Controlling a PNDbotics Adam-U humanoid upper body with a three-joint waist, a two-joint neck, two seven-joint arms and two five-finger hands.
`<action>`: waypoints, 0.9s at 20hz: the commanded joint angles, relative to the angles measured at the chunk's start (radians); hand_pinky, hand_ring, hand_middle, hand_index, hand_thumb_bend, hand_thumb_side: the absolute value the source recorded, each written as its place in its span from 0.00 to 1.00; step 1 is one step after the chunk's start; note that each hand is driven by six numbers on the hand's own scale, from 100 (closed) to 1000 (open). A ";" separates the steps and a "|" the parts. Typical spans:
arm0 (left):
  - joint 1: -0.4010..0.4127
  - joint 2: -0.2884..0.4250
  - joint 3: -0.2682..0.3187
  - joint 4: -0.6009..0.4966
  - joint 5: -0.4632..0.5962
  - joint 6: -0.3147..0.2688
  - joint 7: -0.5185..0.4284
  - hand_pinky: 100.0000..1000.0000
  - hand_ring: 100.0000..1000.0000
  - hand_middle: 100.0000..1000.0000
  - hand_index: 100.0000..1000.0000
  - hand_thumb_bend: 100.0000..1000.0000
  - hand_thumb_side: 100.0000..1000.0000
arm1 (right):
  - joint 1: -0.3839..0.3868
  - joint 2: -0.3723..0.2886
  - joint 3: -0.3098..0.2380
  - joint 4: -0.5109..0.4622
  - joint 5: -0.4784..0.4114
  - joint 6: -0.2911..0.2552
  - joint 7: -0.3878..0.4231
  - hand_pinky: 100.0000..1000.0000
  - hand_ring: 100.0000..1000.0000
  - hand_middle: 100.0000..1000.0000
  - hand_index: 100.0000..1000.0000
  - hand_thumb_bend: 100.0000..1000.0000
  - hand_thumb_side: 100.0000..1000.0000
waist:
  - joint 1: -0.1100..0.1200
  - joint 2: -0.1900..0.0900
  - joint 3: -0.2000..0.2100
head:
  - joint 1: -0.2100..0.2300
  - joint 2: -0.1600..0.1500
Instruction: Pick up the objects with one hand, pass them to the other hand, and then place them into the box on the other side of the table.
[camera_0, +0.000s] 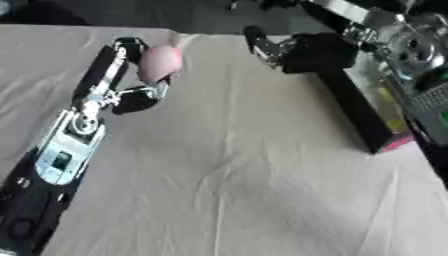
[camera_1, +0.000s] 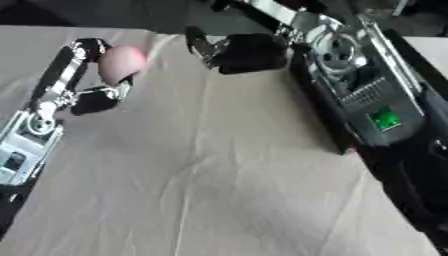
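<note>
A pink rounded object (camera_0: 160, 62) is held above the far left of the table by my left hand (camera_0: 112, 67), fingers curled over its top and thumb under it. My left arm runs in from the lower left corner. My right hand (camera_0: 311, 50) hovers at the far middle of the table, to the right of the pink object and apart from it. Its fingers (camera_0: 257, 40) point left towards the object, relaxed, with nothing in them. The box (camera_0: 354, 110), dark-walled with a pink corner, lies along the right side, partly hidden under my right arm.
A beige wrinkled cloth (camera_0: 236, 175) covers the table. The table's far edge runs just behind both hands, with dark floor beyond. Something yellowish (camera_0: 386, 107) shows inside the box.
</note>
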 joint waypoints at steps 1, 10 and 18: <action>-0.021 0.001 -0.003 -0.015 0.004 -0.008 0.002 0.68 0.58 0.51 0.44 0.00 0.05 | -0.022 0.009 0.005 0.015 0.022 -0.021 0.024 0.95 0.87 0.86 0.89 0.00 0.41 | -0.010 -0.040 0.001 | -0.004 0.000; -0.032 -0.021 -0.016 -0.022 0.017 -0.015 -0.007 0.68 0.58 0.51 0.44 0.00 0.05 | -0.037 0.057 0.030 0.075 0.046 -0.046 0.045 0.95 0.87 0.87 0.90 0.00 0.37 | -0.004 -0.038 0.005 | -0.018 0.007; -0.049 -0.045 -0.030 -0.030 0.026 -0.020 -0.024 0.67 0.57 0.51 0.44 0.00 0.06 | -0.045 0.094 0.045 0.120 0.103 -0.067 0.023 0.94 0.86 0.86 0.90 0.00 0.34 | -0.001 -0.035 0.011 | -0.028 0.005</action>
